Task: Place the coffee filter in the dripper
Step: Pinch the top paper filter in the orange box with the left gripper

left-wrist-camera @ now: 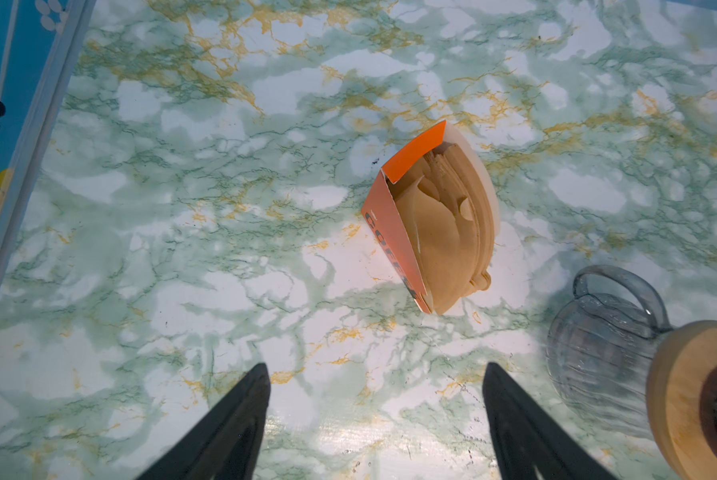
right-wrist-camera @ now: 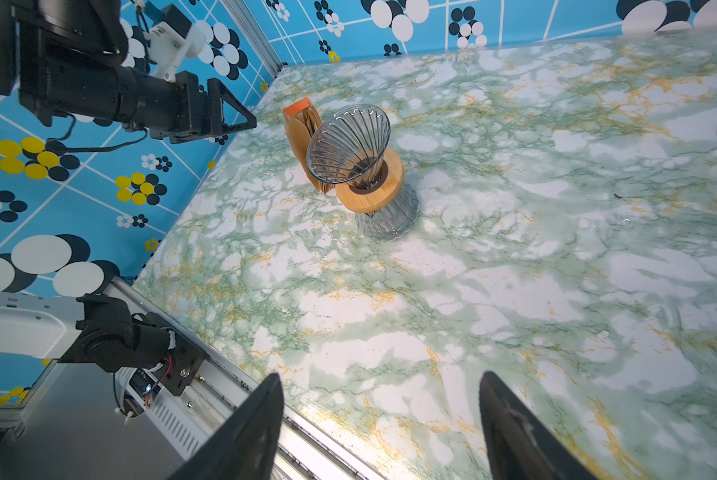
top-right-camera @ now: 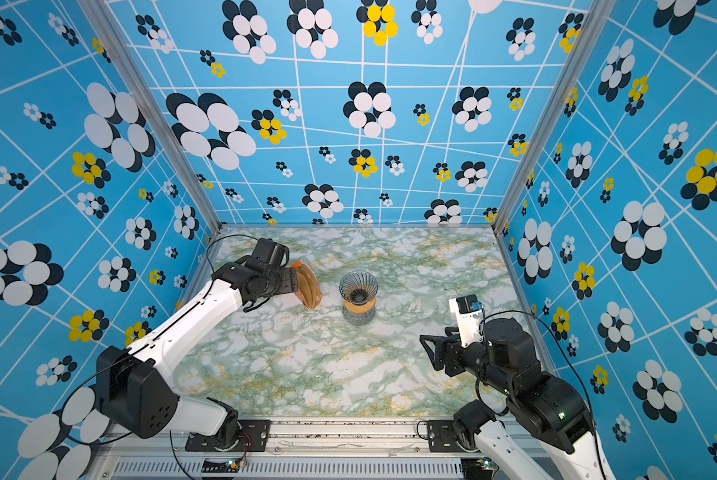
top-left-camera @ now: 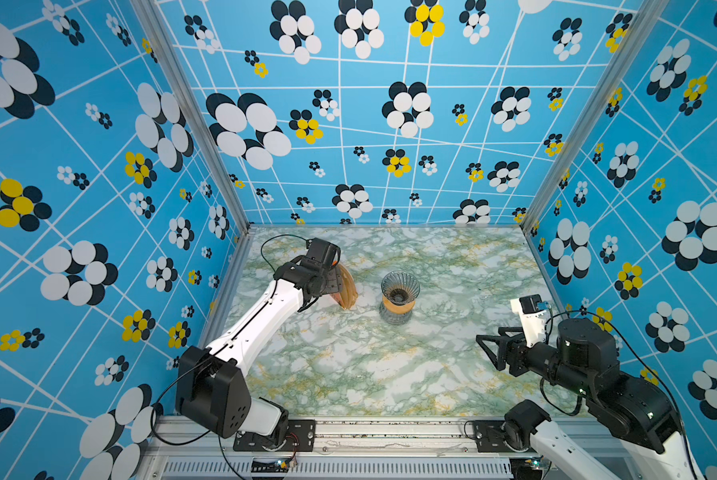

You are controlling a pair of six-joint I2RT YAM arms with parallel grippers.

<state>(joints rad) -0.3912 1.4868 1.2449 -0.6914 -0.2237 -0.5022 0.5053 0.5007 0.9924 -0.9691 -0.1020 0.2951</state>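
Observation:
The dripper (top-left-camera: 400, 284) (top-right-camera: 358, 284) is a clear ribbed glass funnel, empty, standing in a wooden ring (right-wrist-camera: 383, 187) on top of a glass jug (right-wrist-camera: 390, 220) mid-table. No single coffee filter shows apart from the stack of tan papers (left-wrist-camera: 444, 232) in the orange packet (top-left-camera: 348, 289) (left-wrist-camera: 390, 237), which stands left of the dripper. My left gripper (top-left-camera: 335, 282) (left-wrist-camera: 375, 368) hangs open just left of the packet, with nothing between its fingers. My right gripper (top-left-camera: 487, 351) (right-wrist-camera: 380, 376) is open and empty over the table's right front, far from the dripper.
The marble table (top-left-camera: 369, 365) is closed in by patterned blue walls on the left, back and right. A metal rail (top-left-camera: 390, 432) with the arm mounts runs along the front edge. In the left wrist view the jug's handle (left-wrist-camera: 622, 286) points toward the packet.

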